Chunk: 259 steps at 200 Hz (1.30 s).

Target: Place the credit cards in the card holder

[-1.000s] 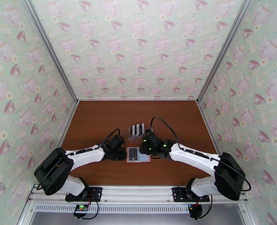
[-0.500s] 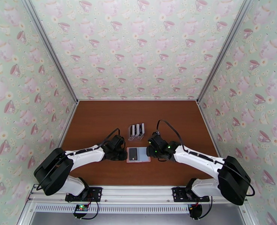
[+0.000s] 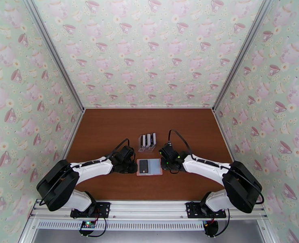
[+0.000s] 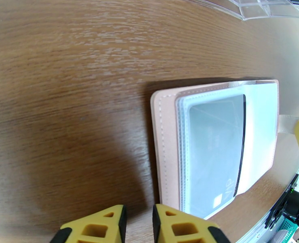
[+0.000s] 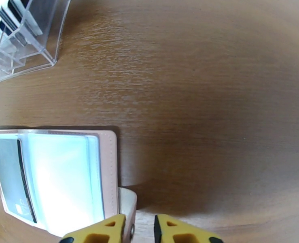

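Observation:
The pink card holder (image 3: 154, 168) lies open on the table between both grippers. A dark credit card (image 3: 144, 167) sits in its left pocket, grey under the clear sleeve (image 4: 214, 150) (image 5: 7, 175). More credit cards (image 3: 147, 139) stand in the clear rack (image 3: 147, 143) just behind it. My left gripper (image 3: 132, 167) rests low at the holder's left edge (image 4: 163, 150), its jaws nearly together (image 4: 139, 221) with nothing between them. My right gripper (image 3: 166, 163) sits at the holder's right edge (image 5: 108, 167), jaws narrow (image 5: 140, 223), and the snap tab (image 5: 128, 201) lies at its fingertips.
The clear slotted rack (image 5: 24, 37) stands a short way behind the holder, slightly left of its centre. Bare brown tabletop (image 3: 109, 126) stretches to the back and both sides. Patterned walls close in the table on three sides.
My right gripper drew back from over the holder's right half to its right edge, and its jaws narrowed. The left arm and the holder stayed put.

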Available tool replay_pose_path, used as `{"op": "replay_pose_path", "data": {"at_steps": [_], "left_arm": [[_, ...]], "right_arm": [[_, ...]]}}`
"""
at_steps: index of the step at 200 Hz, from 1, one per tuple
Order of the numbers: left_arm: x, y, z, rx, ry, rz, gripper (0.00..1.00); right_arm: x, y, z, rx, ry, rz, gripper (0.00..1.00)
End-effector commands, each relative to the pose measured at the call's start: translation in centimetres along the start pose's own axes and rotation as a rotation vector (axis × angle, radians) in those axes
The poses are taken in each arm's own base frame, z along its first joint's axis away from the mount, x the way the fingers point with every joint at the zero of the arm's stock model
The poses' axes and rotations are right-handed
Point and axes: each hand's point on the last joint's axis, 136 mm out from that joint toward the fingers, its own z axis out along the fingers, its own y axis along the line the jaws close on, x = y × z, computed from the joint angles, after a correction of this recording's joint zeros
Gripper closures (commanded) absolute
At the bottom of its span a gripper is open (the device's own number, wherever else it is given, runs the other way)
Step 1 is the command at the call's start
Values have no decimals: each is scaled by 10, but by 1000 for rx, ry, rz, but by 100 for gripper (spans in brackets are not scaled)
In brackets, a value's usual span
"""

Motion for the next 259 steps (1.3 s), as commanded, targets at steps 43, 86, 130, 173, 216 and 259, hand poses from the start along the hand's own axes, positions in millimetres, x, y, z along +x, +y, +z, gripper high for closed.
{"op": "replay_pose_path", "data": {"at_steps": [43,86,130,173,216,259], "left_arm": [[14,9,3,-17,50,-16,73],[14,10,3,-16,49,-18,73],[15,10,4,-17,51,-17,73],[15,9,4,-13,51,-17,73],[14,7,7,-6,56,-16,78],[12,5,8,-6,58,-14,82]], "right_arm": [[1,5,12,-36,18,-10,85],[6,6,19,-53,37,-4,80],[6,6,17,-61,35,4,90],[-5,14,-4,-104,-2,8,98],[-18,32,-30,-206,-34,26,99],[-27,59,-48,-337,-40,49,97]]}}
